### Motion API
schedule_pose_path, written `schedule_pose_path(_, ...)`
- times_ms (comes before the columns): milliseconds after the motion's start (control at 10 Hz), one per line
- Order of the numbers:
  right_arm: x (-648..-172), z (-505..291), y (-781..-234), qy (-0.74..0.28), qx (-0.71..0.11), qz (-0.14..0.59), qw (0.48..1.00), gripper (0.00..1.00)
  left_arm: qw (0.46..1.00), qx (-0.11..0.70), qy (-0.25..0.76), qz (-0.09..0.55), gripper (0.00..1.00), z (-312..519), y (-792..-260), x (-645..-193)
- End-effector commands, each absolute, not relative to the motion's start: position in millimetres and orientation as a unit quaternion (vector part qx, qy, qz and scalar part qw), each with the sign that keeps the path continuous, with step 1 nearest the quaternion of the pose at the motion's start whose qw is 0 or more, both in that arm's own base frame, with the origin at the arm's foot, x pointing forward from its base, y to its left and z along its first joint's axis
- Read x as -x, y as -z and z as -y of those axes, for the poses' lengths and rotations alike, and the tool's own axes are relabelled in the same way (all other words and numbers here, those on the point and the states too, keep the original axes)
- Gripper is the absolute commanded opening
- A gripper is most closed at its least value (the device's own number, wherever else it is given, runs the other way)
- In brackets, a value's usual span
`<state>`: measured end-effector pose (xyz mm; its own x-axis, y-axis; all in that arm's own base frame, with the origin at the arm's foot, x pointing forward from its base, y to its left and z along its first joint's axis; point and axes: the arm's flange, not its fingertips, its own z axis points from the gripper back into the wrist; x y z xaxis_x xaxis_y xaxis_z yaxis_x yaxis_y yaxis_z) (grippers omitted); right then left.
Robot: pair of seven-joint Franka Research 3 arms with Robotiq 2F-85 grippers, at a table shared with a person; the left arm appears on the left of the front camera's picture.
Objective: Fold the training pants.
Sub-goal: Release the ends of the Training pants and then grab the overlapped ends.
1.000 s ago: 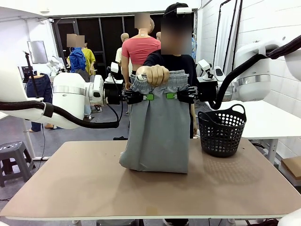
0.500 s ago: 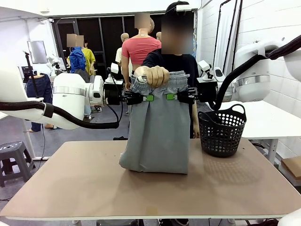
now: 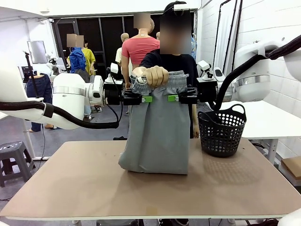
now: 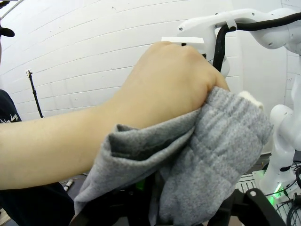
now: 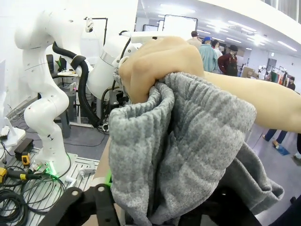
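One pair of training pants (image 3: 157,136), one basket (image 3: 221,134), one table (image 3: 94,188), two claws (image 3: 146,98) (image 3: 173,98)

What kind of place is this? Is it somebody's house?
Not a house; it looks like a robot lab. A white left arm and right arm work at a table, cables lie loose, and the wall is bare painted brick.

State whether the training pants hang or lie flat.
Hanging: the person's hand holds the training pants up by the waistband; their lower end rests on the table.
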<state>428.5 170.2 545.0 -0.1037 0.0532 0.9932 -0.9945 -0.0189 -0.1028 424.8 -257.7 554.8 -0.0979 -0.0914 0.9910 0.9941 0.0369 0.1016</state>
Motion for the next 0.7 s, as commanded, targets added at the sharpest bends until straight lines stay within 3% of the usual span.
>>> schedule_pose_path(0, -428.3, -168.5, -548.6, -0.537, -0.466, 0.505, 0.489, 1.0, 0.51, 0.448, 0.519, 0.52, 1.0, 255.8, -558.7, -425.0)
schedule_pose_path(600, -430.2, -168.5, -548.7, -0.53, -0.465, 0.506, 0.497, 1.0, 0.516, 0.451, 0.516, 0.514, 1.0, 255.4, -557.0, -422.9)
